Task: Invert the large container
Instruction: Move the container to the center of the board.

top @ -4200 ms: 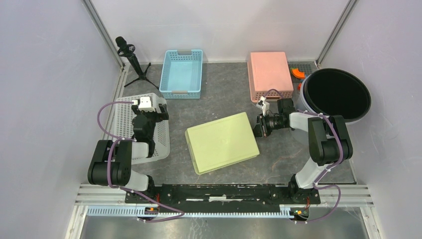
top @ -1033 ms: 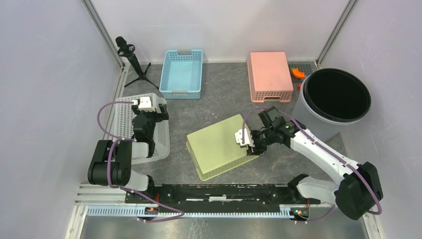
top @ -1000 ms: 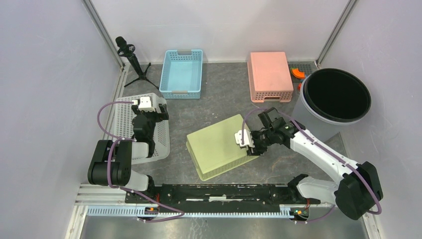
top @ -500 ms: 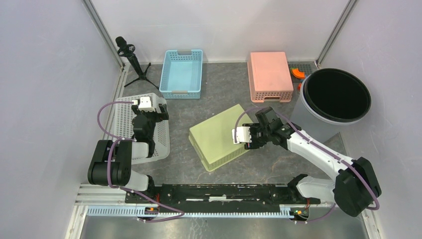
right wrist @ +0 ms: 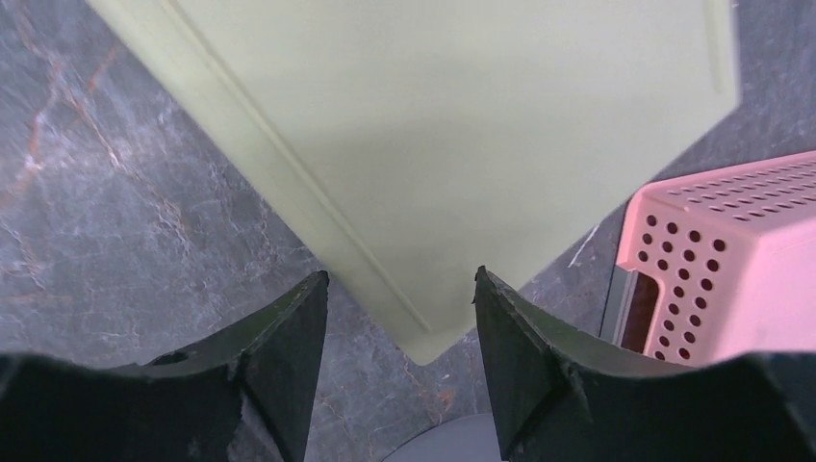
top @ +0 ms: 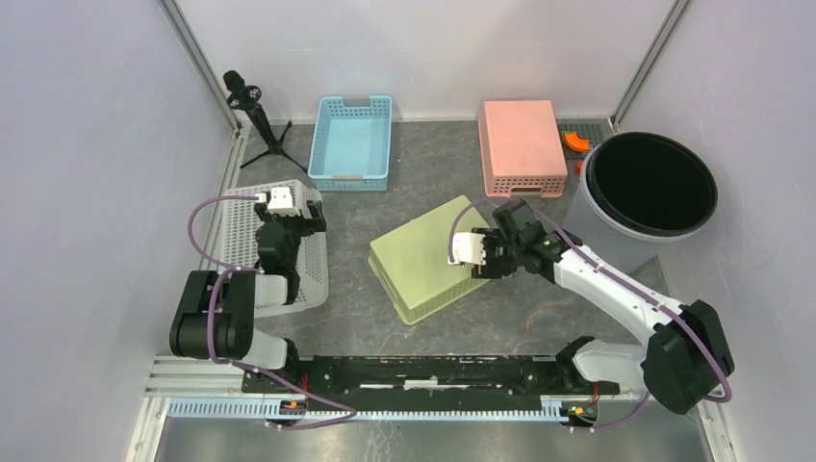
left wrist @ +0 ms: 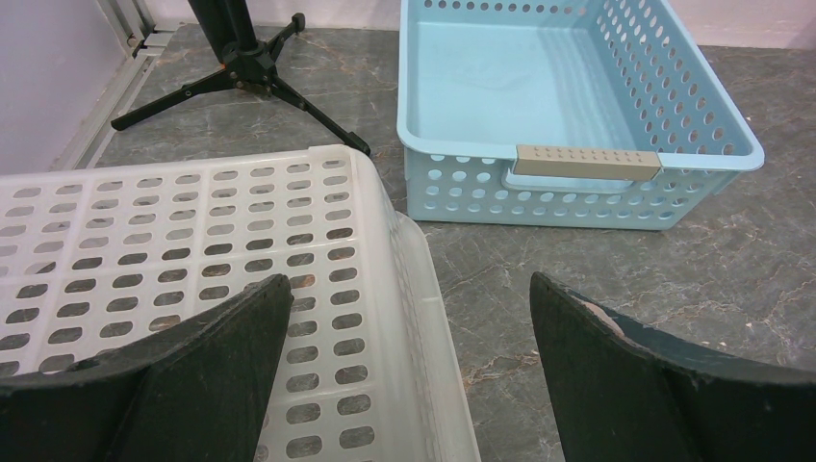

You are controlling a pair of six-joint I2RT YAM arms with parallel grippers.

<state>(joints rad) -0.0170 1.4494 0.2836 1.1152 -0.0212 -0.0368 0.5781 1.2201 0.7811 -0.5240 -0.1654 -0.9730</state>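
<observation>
At the far left the left gripper (left wrist: 409,289) hangs released, jaws at their widest, over an upturned white basket (left wrist: 173,241). A black tripod (top: 252,108) and an open blue basket (top: 350,179) lie beyond it. This arm has no part in the step and is best left there. In the middle of the worktop (top: 433,192) sits the large container (top: 420,252), pale green and apart from the other baskets. Its smooth base shows upward and level, and its slotted near wall is in sight. Just right of it the right gripper (right wrist: 400,277) is released too: its wrist view shows the jaws parted with a corner of the container's rim in the gap and nothing clamped. Whether a fingertip rests against the plastic I cannot tell. The step in hand looks like moving the right gripper clear of the upturned container. To do it well, I would keep the fingers open and draw them away without disturbing the container. The pink basket (top: 521,135) and grey bucket (top: 616,241) stand close on the right, so the gripper should keep clear of them.
</observation>
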